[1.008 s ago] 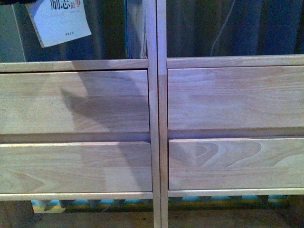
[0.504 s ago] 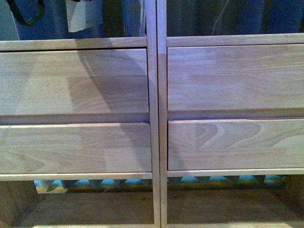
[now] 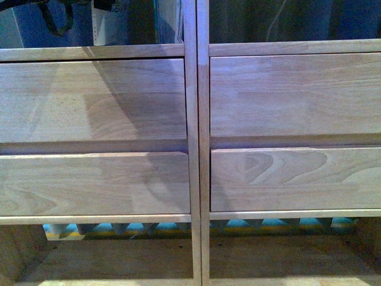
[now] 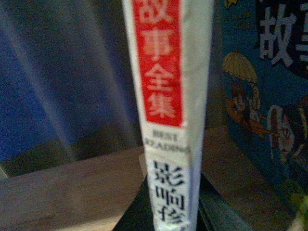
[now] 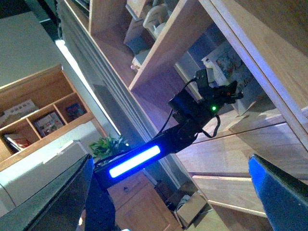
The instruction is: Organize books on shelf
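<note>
My left gripper (image 4: 168,219) is shut on the thin greyish paperback (image 4: 168,96). Its white spine with a red block and dark print stands upright over the wooden board of the shelf's upper left compartment (image 4: 72,187). A book with a blue illustrated cover (image 4: 269,96) stands close beside it. In the front view only the paperback's lower part (image 3: 116,27) shows, left of the thicker book with a teal edge (image 3: 168,21), which stands against the shelf's middle post (image 3: 196,149). My right gripper (image 5: 168,202) is open and empty, away from the shelf (image 5: 269,57).
Four plain drawer fronts (image 3: 95,101) fill the front view, with an open compartment (image 3: 119,256) below. The right wrist view shows my left arm with its blue light strip (image 5: 134,161), a darker wooden cabinet (image 5: 43,110), a green plant (image 5: 110,144) and a cardboard box (image 5: 190,209).
The shelf has slid upward in the front view. The paperback, earlier tilted with its cover showing at the upper left, has moved right toward the standing book and stands straighter.
</note>
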Controlling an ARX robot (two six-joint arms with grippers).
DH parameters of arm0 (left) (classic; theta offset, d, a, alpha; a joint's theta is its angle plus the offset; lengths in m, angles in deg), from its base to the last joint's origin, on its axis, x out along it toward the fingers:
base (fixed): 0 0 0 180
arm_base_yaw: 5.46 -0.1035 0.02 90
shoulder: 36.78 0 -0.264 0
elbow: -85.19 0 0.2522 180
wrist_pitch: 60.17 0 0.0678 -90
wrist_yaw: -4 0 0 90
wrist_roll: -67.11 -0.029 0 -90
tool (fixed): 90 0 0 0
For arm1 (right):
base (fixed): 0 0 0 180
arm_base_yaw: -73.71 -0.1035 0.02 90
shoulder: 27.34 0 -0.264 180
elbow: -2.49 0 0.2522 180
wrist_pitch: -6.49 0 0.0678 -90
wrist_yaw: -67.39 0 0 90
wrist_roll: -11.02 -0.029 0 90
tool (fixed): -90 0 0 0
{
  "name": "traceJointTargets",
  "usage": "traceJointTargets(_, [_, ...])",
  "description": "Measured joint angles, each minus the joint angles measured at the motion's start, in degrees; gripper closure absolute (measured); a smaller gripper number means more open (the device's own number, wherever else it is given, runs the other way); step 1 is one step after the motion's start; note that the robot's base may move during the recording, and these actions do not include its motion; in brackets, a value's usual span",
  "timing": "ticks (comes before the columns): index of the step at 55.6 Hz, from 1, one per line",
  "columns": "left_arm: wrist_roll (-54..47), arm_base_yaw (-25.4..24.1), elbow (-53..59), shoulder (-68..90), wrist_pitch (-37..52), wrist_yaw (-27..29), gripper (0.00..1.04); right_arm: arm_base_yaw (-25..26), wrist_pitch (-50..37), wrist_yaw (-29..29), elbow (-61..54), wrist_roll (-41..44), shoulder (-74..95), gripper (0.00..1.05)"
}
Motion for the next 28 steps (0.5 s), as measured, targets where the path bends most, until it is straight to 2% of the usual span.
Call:
traceJointTargets(9, [1.2, 1.4, -0.3, 0.0, -1.0, 0.4, 0.98, -0.8, 1.0, 0.3, -0.2, 0.6, -0.8, 0.07])
traceJointTargets(20, [1.7, 2.4, -0.3, 0.0, -4.2, -0.9, 0.66, -1.3, 0.9, 0.6, -0.3, 0.6, -0.9, 0.07])
traceJointTargets(28, [2.0, 2.6, 1.9, -1.3, -3.1, -1.7, 0.42, -1.4, 0.4, 0.8, -0.6, 0.6, -1.0, 0.07])
